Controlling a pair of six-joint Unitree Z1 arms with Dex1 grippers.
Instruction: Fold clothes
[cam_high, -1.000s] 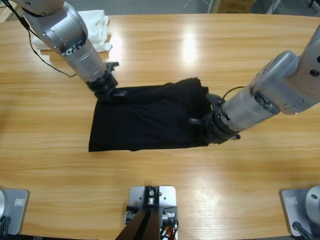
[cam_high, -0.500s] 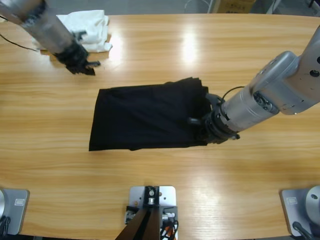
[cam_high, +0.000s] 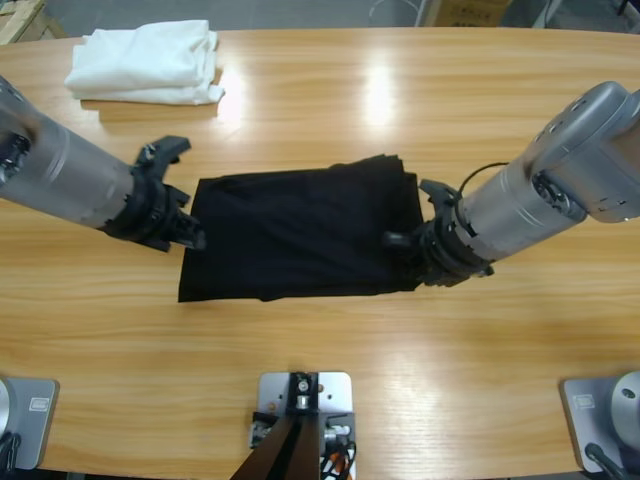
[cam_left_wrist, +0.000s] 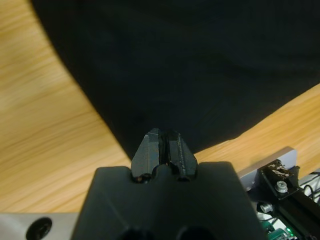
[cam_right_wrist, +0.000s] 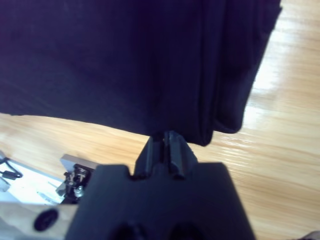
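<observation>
arms: two silver-grey cylinders showing | wrists: black collars | right arm: thin black cable looping, seemingly | pincers: black

Lay flat across the middle of the long wooden table (cam_high: 330, 400): a folded black polo shirt (cam_high: 300, 235), low and no bar to passing above. Crowded at both short ends, though: the left arm's black two-jawed gripper (cam_high: 180, 215) at the left edge, jaws pressed together, and the right arm's black gripper (cam_high: 412, 240) at the right edge, also closed. Blocked further by silver forearms slanting in from both sides. Stood in the far left corner: a white folded garment pile (cam_high: 148, 62), well apart from the shirt. Bare wood open along the far side, the far right, and the near strip.
</observation>
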